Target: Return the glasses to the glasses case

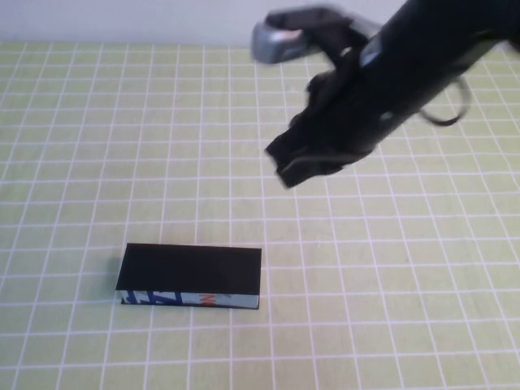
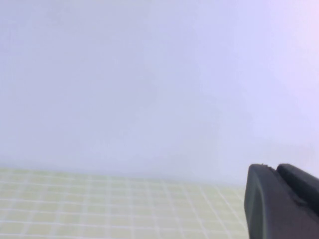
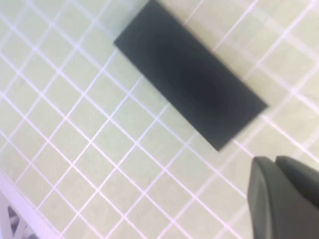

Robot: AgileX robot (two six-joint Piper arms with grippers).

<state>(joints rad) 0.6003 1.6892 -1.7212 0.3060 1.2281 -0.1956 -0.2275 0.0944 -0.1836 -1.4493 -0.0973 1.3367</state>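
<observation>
Work surface: a table [image 1: 422, 309] covered in pale yellow-green with a regular grid of thin white lines. The grid runs up to a plain whitish wall [image 1: 122, 20] at the far edge.

One item lies directly on it: the glasses case [image 1: 192, 275], a flat black rectangular box, lid closed, resting in the near left-of-centre part of the table. Its long side runs roughly parallel to the near edge. The pale front edge faces the camera and carries blue and orange print (lettering not legible). In the right wrist view the case [image 3: 192, 74] lies flat on the grid, lid top plain black.
</observation>
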